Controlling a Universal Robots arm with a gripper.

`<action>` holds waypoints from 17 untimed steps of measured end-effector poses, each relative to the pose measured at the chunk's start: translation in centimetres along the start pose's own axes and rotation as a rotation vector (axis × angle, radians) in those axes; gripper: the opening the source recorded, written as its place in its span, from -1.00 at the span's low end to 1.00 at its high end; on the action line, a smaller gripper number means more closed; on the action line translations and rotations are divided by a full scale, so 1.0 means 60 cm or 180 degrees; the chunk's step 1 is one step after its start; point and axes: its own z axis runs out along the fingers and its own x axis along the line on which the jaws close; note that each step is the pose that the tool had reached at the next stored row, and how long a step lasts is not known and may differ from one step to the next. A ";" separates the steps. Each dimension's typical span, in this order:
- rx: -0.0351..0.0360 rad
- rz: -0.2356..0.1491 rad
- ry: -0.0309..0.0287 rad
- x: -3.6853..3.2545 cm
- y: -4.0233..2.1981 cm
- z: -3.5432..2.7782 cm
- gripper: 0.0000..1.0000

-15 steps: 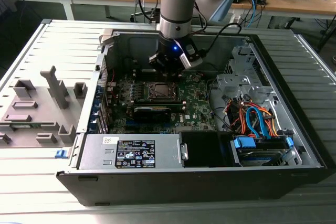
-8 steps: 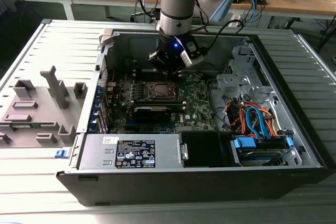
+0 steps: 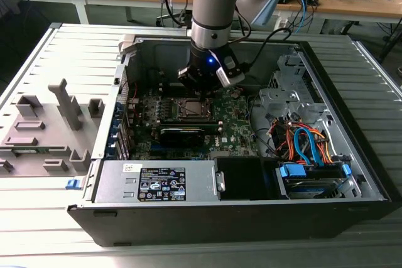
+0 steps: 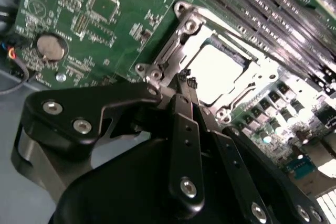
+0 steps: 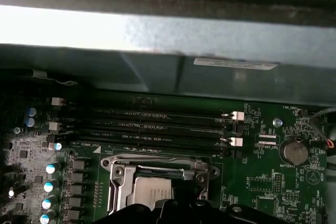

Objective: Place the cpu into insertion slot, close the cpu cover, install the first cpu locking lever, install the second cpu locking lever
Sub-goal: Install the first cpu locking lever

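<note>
The cpu shows its dull silver top inside the insertion slot on the green motherboard. Around it the cpu cover lies flat as a silver frame, and the chip shows through its window. My gripper hangs low over the slot's edge, its black fingers drawn together at the tips beside the silver hinge screws. Nothing is visible between them. In the exterior view the gripper stands just behind the slot, inside the open computer case. The locking levers cannot be made out.
Memory slots run beside the socket, and a coin battery sits nearby. A grey power supply box lies at the case front. Coloured cables and a drive bay are on the exterior view's right. A grey fixture is outside, left.
</note>
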 end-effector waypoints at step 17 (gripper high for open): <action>0.0134 0.0154 0.0002 0.000 0.001 -0.034 -0.78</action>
